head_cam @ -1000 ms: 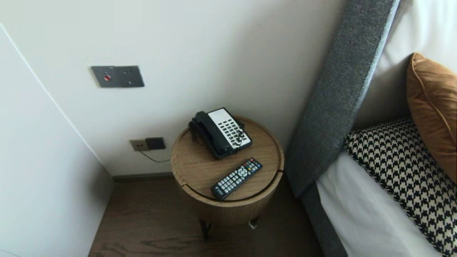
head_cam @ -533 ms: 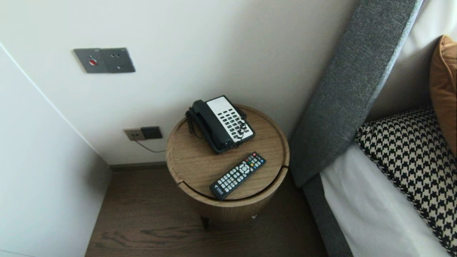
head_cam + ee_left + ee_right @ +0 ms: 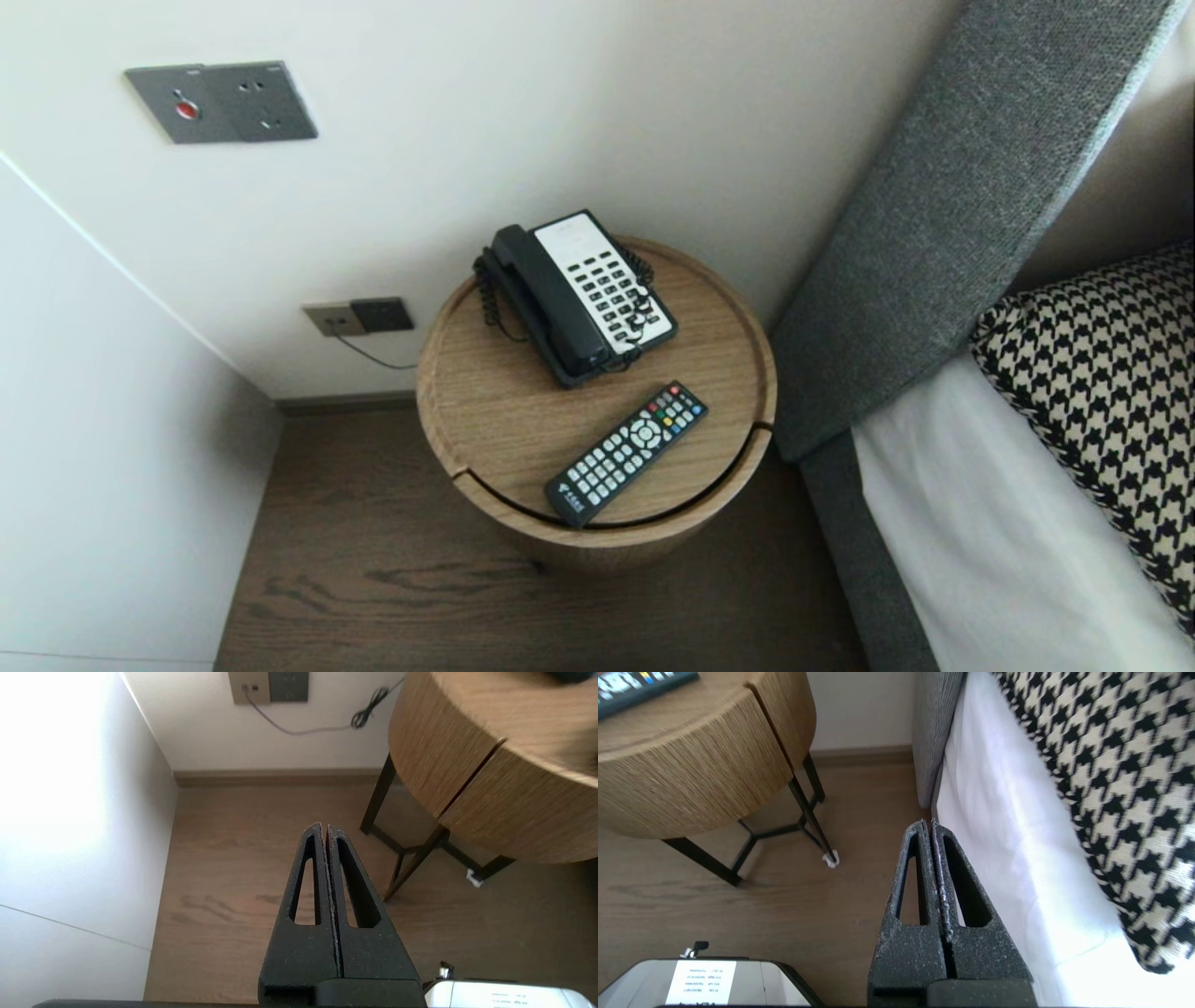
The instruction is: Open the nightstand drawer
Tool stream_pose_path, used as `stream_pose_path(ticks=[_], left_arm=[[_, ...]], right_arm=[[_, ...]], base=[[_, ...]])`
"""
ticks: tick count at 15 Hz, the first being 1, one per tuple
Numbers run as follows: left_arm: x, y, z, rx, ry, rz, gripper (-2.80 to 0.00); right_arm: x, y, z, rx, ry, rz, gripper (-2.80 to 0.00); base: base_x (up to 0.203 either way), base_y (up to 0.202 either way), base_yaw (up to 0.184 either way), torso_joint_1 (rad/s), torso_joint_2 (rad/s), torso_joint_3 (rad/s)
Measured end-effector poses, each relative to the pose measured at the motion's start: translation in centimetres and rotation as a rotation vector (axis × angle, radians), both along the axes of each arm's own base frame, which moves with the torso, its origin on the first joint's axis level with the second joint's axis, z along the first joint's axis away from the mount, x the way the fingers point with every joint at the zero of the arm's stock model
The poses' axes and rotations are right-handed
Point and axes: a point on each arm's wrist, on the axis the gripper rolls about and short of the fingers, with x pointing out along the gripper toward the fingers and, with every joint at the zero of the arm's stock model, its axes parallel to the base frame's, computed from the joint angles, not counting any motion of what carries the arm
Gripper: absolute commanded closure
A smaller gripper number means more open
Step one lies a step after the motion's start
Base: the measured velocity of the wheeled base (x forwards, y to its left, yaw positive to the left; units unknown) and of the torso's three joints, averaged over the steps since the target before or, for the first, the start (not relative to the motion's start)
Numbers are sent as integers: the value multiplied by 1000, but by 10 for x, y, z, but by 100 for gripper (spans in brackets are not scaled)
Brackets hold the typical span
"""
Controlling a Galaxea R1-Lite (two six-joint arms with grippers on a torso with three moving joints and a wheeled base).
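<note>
Left gripper (image 3: 325,828): jaws are pressed together with nothing between them. It is held low over the floor (image 3: 224,872), at about 8 o'clock of the side table (image 3: 467,765) and apart from it.
Right gripper (image 3: 928,823): jaws are likewise clenched and empty. It is held low between the side table and the bed sheet (image 3: 1008,826), at about 4 o'clock of the table.
Progress: nothing is grasped or touched, and neither arm is seen in the head view. The work is judged to be at its outset, with no item on the table yet handled.
Container: the raised rim makes the table top a shallow tray; no other container is seen.
Contents, far side: the telephone (image 3: 579,297) is placed towards 12 o'clock, with its handset cradled on its 9 o'clock side.
Contents, near side: the remote control (image 3: 625,453) is laid flat with its buttons up, towards 5 o'clock. Its lower end reaches the rim, and it is near the telephone but apart from it.
Drum body: a seam is seen in the wall; what lies inside cannot be told.
Surroundings: a wall socket (image 3: 355,317) is found at 9 o'clock and the headboard (image 3: 952,215) at 3 o'clock.
</note>
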Motion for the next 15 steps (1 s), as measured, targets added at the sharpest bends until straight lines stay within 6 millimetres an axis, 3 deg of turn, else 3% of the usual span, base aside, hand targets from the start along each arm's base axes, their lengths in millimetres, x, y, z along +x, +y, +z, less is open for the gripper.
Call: stream_pose_path(ticks=[4,15], left_arm=[[0,0,0,2,1,0,0],[0,0,0,3,2,-1,0]], right_arm=[[0,0,0,-1,0,1,0],[0,0,0,-1,0,1,0]], base=[[0,0,0,-1,3,-129],[0,0,0,1,1,-3]])
